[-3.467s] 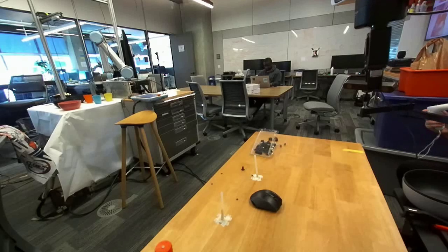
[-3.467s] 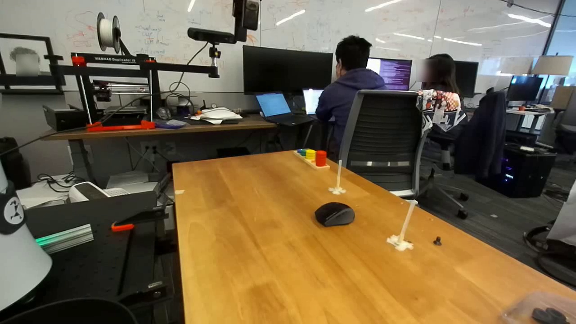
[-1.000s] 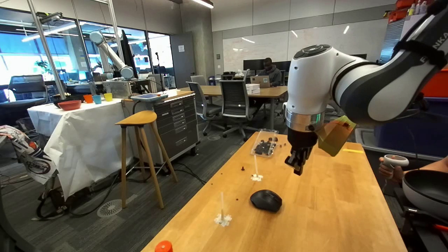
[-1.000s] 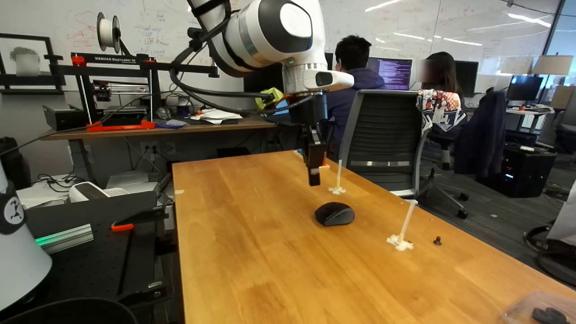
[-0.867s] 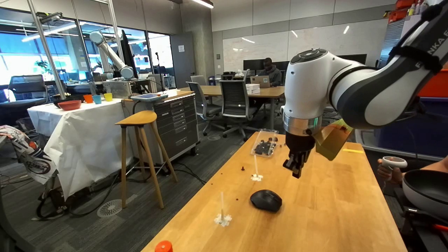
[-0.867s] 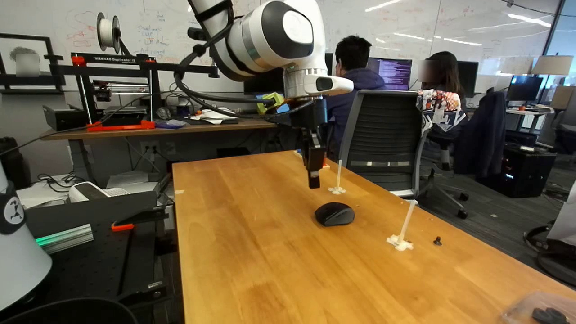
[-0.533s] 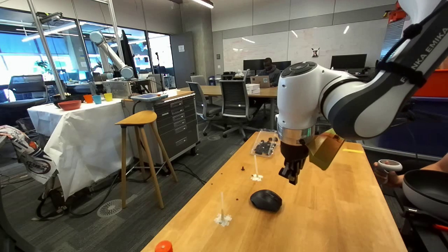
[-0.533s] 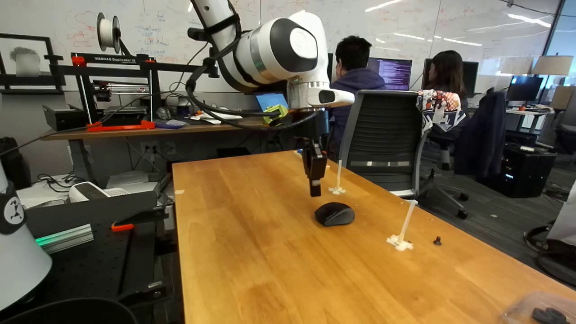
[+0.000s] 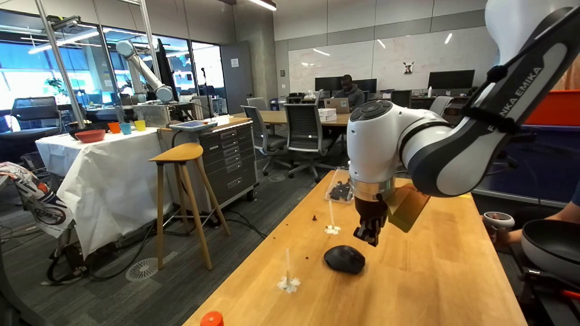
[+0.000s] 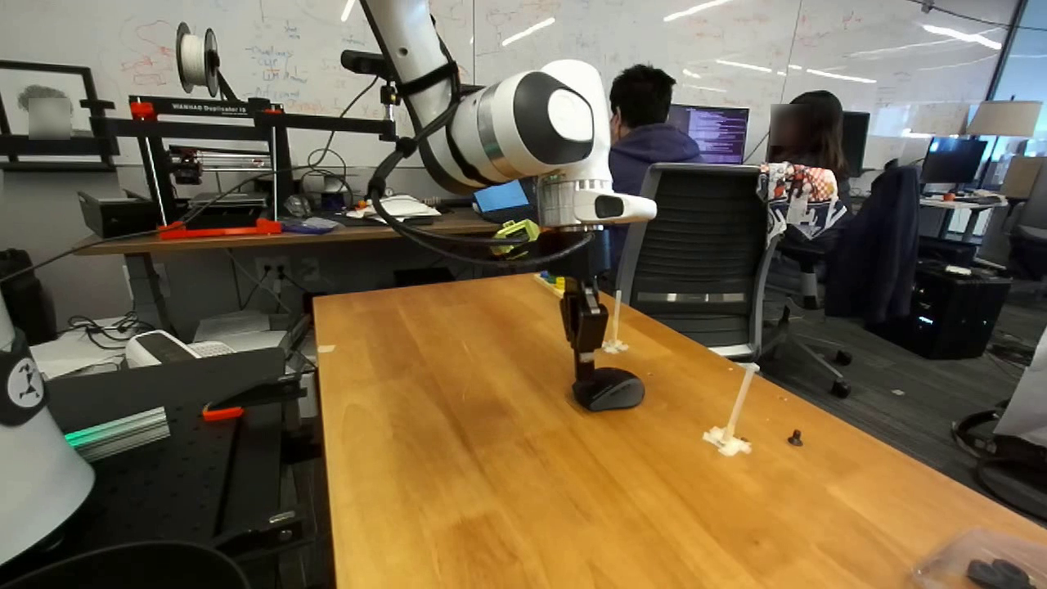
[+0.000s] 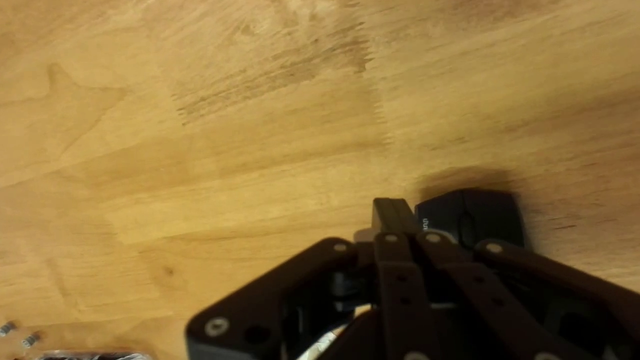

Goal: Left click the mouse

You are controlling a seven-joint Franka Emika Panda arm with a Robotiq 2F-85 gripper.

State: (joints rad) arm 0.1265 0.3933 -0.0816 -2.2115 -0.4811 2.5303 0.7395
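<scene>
Lower in both exterior views than in the earlier frame, the gripper [image 10: 584,368] and the robot arm [image 10: 523,123] now stand closer to the mouse [image 10: 612,391]; the mouse has kept its place.

Orientation: the mouse rests upright on the wooden table [image 10: 458,458], its long axis set roughly across the table's width. Its front end, marked by the scroll wheel [image 11: 466,227], points to the top of the wrist view; in an exterior view the same end faces the side where the white base [image 10: 37,466] stands. Its rear is hidden behind the gripper in the wrist view.

Edges and room: in an exterior view a near stick [image 9: 287,267] and a far stick [image 9: 331,214], both upright on taped feet, stand between the mouse and the left-hand table edge. That edge is the closer one; on the right, the table top runs farther to its border. A clear box [image 9: 334,178] of dark pieces lies well apart, farther along.

Position relative to the gripper: the fingers [image 11: 384,215] are drawn together, narrow. Their tips appear just beside the mouse's front, at picture left, in the wrist view; in an exterior view they overlap its front end. Tips and mouse do not touch.
</scene>
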